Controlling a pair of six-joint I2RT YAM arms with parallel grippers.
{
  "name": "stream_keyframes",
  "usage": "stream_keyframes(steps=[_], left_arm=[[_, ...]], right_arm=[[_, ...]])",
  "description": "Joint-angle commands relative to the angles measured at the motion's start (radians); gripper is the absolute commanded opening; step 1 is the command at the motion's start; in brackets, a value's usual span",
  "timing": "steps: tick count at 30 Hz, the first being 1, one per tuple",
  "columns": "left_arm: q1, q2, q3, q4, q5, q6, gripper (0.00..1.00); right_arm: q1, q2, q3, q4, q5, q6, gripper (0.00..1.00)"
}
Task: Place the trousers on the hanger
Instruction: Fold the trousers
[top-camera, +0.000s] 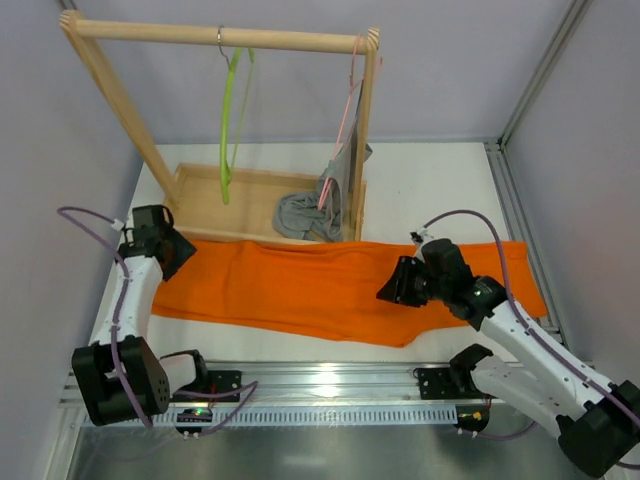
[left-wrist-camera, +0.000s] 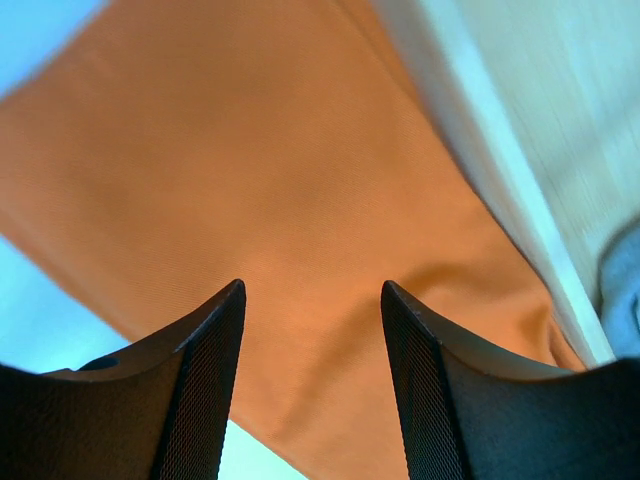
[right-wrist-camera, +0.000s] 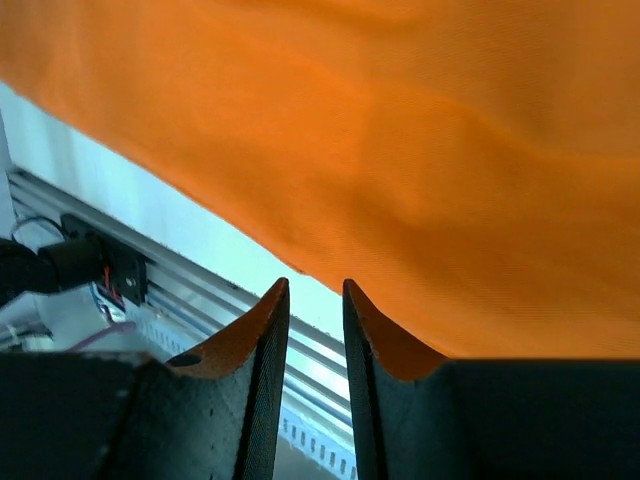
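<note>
Fingers of my left gripper (left-wrist-camera: 313, 290) stand spread, my right gripper (right-wrist-camera: 315, 285) barely parted, both empty over the trousers (top-camera: 300, 285) lying flat on the table (top-camera: 430, 190), so I judge the grasp comes next: pinch cloth, then lift toward the hanger (top-camera: 229, 130).

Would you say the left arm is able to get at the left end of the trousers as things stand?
Probably yes: the left gripper is at the left end of the trousers, jaws open, with only orange cloth ahead and nothing lying across it.
</note>
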Motion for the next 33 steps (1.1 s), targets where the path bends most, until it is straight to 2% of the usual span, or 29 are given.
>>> stream_keyframes(steps=[1, 2, 4, 7, 12, 15, 18, 21, 25, 28, 33], left_arm=[[0.144, -0.054, -0.041, -0.064, 0.017, 0.080, 0.57], [0.221, -0.059, -0.041, -0.073, 0.034, 0.084, 0.57], [0.275, -0.054, -0.009, -0.099, 0.054, 0.092, 0.56], [0.390, -0.050, 0.001, -0.109, 0.082, 0.090, 0.55], [0.536, 0.035, 0.002, -0.113, 0.163, 0.110, 0.56], [0.559, 0.029, -0.021, -0.096, 0.145, 0.092, 0.58], [0.571, -0.026, -0.036, -0.083, 0.036, 0.066, 0.60], [0.589, -0.059, -0.074, -0.041, -0.004, 0.034, 0.64], [0.654, 0.010, -0.078, -0.020, 0.054, -0.003, 0.67], [0.686, 0.082, -0.076, -0.018, 0.085, -0.023, 0.63], [0.694, 0.089, -0.124, 0.054, 0.105, -0.031, 0.49]], right_arm=[[0.167, 0.061, 0.044, 0.233, 0.112, -0.049, 0.31], [0.222, 0.111, 0.050, 0.258, 0.139, -0.063, 0.31], [0.370, 0.177, 0.073, 0.336, 0.195, -0.121, 0.30], [0.516, 0.338, 0.139, 0.365, 0.239, -0.199, 0.24], [0.652, 0.540, 0.231, 0.405, 0.311, -0.345, 0.26], [0.672, 0.588, 0.263, 0.419, 0.331, -0.391, 0.30], [0.675, 0.612, 0.273, 0.448, 0.331, -0.405, 0.30], [0.675, 0.627, 0.282, 0.453, 0.328, -0.426, 0.30], [0.675, 0.641, 0.274, 0.451, 0.336, -0.452, 0.30], [0.675, 0.635, 0.259, 0.450, 0.362, -0.457, 0.30], [0.673, 0.644, 0.253, 0.449, 0.359, -0.454, 0.30]])
